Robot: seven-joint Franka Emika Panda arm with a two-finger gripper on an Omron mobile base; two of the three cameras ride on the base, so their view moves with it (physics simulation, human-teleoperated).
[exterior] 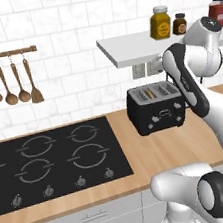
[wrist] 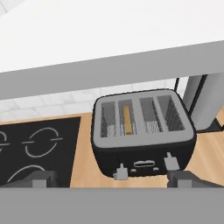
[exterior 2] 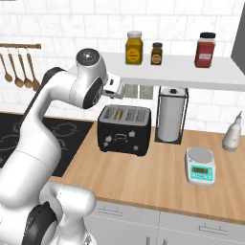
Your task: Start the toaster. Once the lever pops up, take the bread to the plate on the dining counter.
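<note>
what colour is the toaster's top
Silver-grey, over a black body; the toaster shows it best in the hand view.

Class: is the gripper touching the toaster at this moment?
Apart. The hand view shows the open gripper above the toaster, fingertips spread wide with clear space between.

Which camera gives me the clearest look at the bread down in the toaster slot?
Hand view: it looks down into the toaster, showing the bread edge-on in its slot. Both base views show just a brown sliver.
</note>
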